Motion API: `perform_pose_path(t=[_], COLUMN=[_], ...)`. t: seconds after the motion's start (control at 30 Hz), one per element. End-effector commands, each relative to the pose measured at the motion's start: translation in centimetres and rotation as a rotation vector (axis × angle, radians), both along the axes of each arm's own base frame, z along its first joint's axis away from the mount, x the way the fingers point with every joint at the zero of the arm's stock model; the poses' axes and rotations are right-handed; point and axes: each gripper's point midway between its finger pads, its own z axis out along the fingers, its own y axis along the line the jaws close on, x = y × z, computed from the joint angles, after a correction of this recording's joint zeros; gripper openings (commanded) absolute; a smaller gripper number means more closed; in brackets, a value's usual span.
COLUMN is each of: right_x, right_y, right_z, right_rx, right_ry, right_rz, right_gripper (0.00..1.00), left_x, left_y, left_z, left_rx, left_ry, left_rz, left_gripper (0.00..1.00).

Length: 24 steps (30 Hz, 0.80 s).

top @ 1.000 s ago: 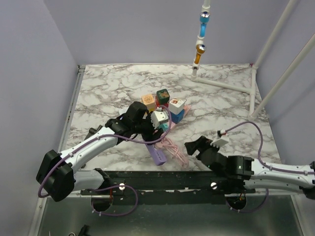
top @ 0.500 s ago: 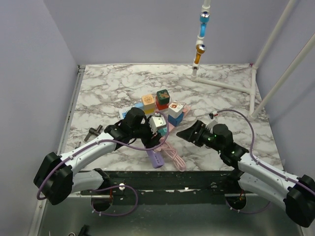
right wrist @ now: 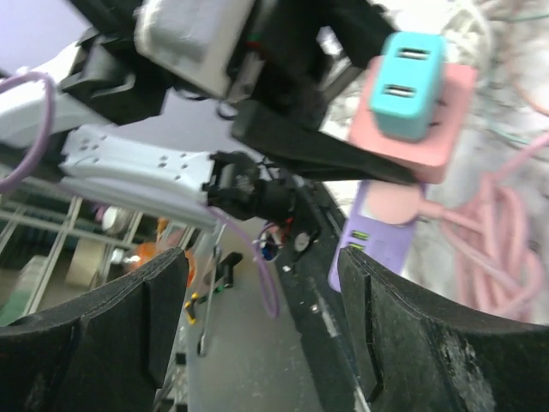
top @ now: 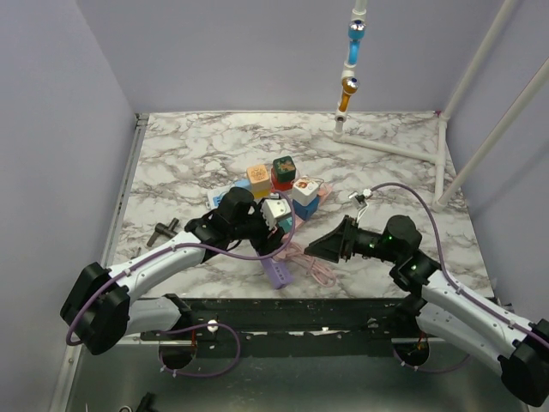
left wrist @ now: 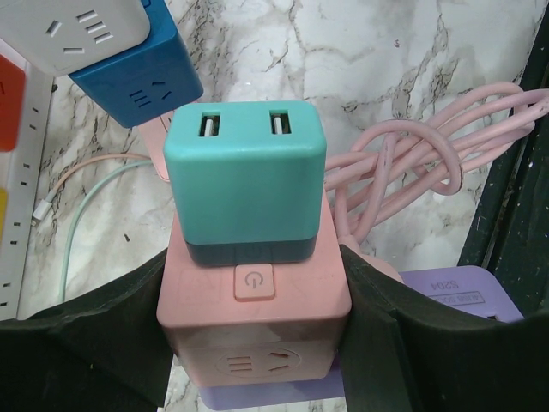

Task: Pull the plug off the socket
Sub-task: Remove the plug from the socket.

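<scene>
1. Purple power strip: beneath the left gripper, largely covered by the pink socket and the gripper itself; printed label unreadable.
2. Teal plug: underside hidden where it meets the pink socket.
3. White power strip: ahead-left of that gripper, cut by the top and left edges.
4. Pink cable: right of that gripper, coil partly behind it; ahead of the right gripper, blurred.

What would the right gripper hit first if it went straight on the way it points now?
Most likely the left gripper, whose jaws clamp the pink socket cube carrying the teal plug; the right gripper aims its open jaws there, though depth is hard to judge.
</scene>
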Motion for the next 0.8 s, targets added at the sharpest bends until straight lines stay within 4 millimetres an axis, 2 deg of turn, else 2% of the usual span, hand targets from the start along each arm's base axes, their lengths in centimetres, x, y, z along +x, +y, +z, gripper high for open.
perform_pose_path(t=[0.0, 0.07, 0.27, 0.33, 0.4, 0.6, 0.77], right_x=[-3.4, -4.2, -4.8, -4.6, -4.3, -1.8, -0.6], right_y=[0.7, 0.7, 0.9, 1.1, 1.2, 0.9, 0.8], right_z=[0.6, -1.3, -2.1, -2.1, -2.5, -6.0, -7.2], right_rx=[0.055, 0.048, 0.105, 0.106, 0.093, -0.03, -0.012], right_ry=[0.085, 0.157, 0.19, 0.195, 0.212, 0.258, 0.26], right_rz=[0.205, 0.243, 0.284, 0.289, 0.273, 0.101, 0.031], right_gripper=[0.76, 0.75, 0.74, 0.74, 0.75, 0.78, 0.83], left_x=[1.6, 1.8, 3.6, 4.0, 4.3, 4.8, 5.4], left_y=[-1.8, -1.9, -2.2, -2.2, -2.1, -2.3, -2.2], left_z=[5.7, 6.4, 9.4, 9.7, 10.0, 10.8, 11.8], left_rx=[-0.156, -0.168, -0.224, -0.223, -0.226, -0.251, -0.266], left_ry=[-0.144, -0.155, -0.199, -0.217, -0.227, -0.217, -0.222], left_rz=[0.0, 0.001, 0.055, 0.066, 0.075, 0.109, 0.14], left_gripper=[0.0, 0.0, 0.0, 0.0, 0.0, 0.0, 0.0])
